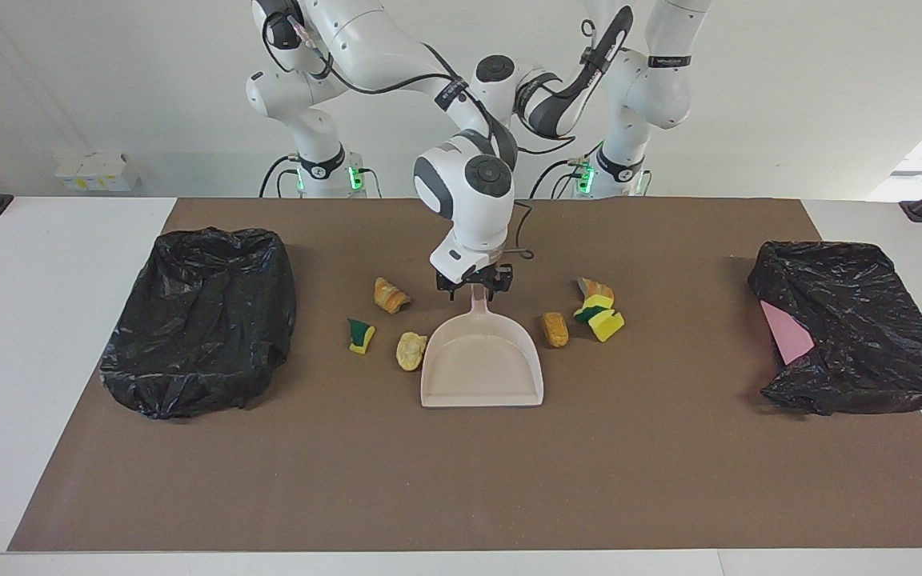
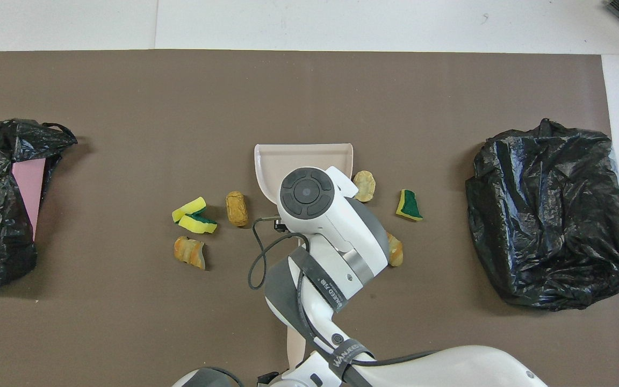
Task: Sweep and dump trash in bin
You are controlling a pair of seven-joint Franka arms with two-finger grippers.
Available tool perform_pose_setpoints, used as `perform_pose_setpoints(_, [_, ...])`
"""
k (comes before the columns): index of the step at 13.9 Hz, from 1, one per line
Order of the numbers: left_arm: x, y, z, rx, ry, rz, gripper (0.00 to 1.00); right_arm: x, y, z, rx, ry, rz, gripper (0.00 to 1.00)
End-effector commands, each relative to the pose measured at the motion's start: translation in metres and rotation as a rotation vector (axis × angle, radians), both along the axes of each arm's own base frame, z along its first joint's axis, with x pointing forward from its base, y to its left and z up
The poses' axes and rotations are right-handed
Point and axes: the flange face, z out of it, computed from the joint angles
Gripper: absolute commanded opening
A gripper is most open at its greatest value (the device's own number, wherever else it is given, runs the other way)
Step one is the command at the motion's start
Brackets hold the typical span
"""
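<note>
The beige dustpan (image 1: 483, 360) lies flat mid-table, its handle pointing toward the robots; it also shows in the overhead view (image 2: 304, 158). My right gripper (image 1: 475, 288) hangs over the handle's end, its fingers open on either side of it. Trash lies around the pan. Toward the right arm's end are a bread chunk (image 1: 390, 295), a sponge piece (image 1: 361, 335) and another bread chunk (image 1: 410, 350). Toward the left arm's end are a bread chunk (image 1: 555, 329), sponge pieces (image 1: 601, 316) and an orange chunk (image 1: 594, 288). My left arm reaches down, its gripper closed on the handle.
A bin lined with a black bag (image 1: 201, 320) stands at the right arm's end of the brown mat. A second black-bagged bin (image 1: 853, 328), with pink showing at its side, stands at the left arm's end. White table borders the mat.
</note>
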Motion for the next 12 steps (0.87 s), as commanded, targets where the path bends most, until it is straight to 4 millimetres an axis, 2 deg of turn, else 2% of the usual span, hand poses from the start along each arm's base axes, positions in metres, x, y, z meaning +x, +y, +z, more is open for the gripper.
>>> perform_pose_setpoints(1, [0.012,0.031,0.026,0.028,-0.004,0.047,0.0,-0.004,-0.002,0.0,0.03,0.001,-0.014,0.72])
perform_pose_setpoints(3, [0.032,0.051,0.035,0.04,0.003,0.1,0.0,-0.005,-0.001,0.001,0.032,0.0,-0.015,0.56])
perform_pose_setpoints(4, [0.039,0.057,0.038,0.039,0.002,0.12,0.0,-0.004,-0.001,0.002,0.034,-0.004,-0.013,0.41])
perform_pose_setpoints(6, [0.059,0.072,0.043,0.067,-0.026,0.142,0.0,-0.003,0.001,0.004,0.036,-0.007,-0.019,0.29])
perform_pose_setpoints(8, [0.073,0.085,0.045,0.075,-0.038,0.174,0.0,-0.002,0.002,0.009,0.03,-0.021,-0.004,0.11])
perform_pose_setpoints(12, [0.121,0.123,0.057,0.063,-0.059,0.287,0.0,-0.003,-0.014,0.059,0.026,-0.088,0.193,0.0])
